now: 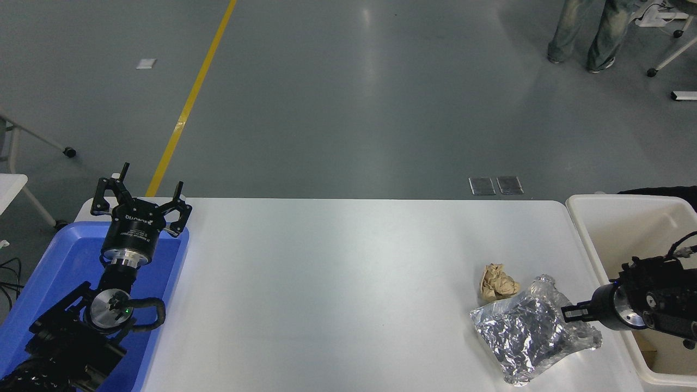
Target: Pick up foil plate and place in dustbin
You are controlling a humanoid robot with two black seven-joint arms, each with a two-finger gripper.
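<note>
The foil plate (525,335), crinkled shiny silver, lies flat on the white table (337,283) near its right front corner. My right gripper (570,314) reaches in low from the right edge, its tip over the plate's right rim; its jaws are closed together. The dustbin (578,218), a cream-white plastic bin, stands just off the table's right edge, and my right arm crosses over its near wall. My left gripper (151,181) is parked open at the far left, above the blue tray.
A small crumpled brown paper ball (498,282) rests right behind the foil plate, touching its far edge. A blue plastic tray (52,261) sits under my left arm. A person's legs (588,32) stand on the floor at the top right.
</note>
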